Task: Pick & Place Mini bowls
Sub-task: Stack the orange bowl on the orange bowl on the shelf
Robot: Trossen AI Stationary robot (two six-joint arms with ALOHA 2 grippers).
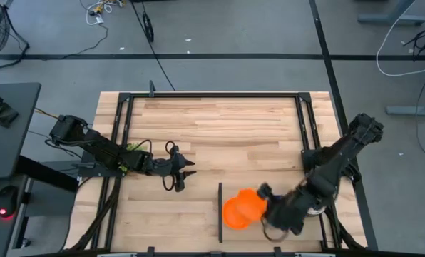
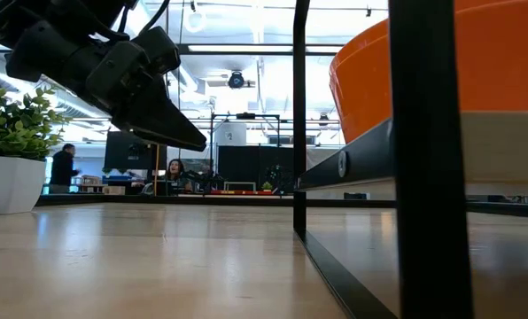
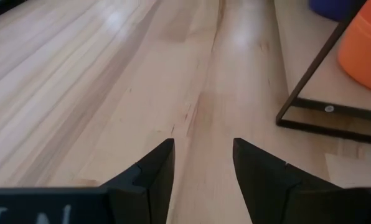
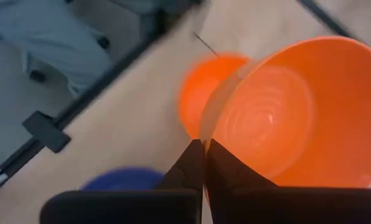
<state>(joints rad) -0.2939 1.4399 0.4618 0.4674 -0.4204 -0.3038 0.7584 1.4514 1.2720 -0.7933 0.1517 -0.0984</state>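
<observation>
My right gripper (image 1: 264,205) is near the table's near edge, shut on an orange mini bowl (image 4: 297,112), which shows beside the gripper in the high view (image 1: 249,203) and fills the low view's right side (image 2: 485,62). A second orange bowl (image 4: 201,93) and a blue bowl (image 4: 120,180) lie below it in the right wrist view. My left gripper (image 1: 184,171) hovers open over bare wood left of the table's middle, its fingers (image 3: 151,177) apart above the boards. From there the orange bowl (image 3: 366,46) and a blue bowl (image 3: 332,7) show beyond a black frame. My right gripper pinches the orange bowl's rim (image 4: 204,144), with one finger (image 4: 232,174) inside the bowl and the other on its outer wall. The bowl is tilted, its hollow turned toward the wrist camera, and it sits above the second orange bowl; whether they touch, I cannot tell.
A black metal frame (image 1: 219,212) has a bar running from the near edge toward the table's middle, left of the bowls, and stands close in the low view (image 2: 428,177). Black rails (image 1: 212,95) border the table. Bare wood (image 1: 227,135) lies between the arms. A potted plant (image 2: 11,168) stands at the low view's left.
</observation>
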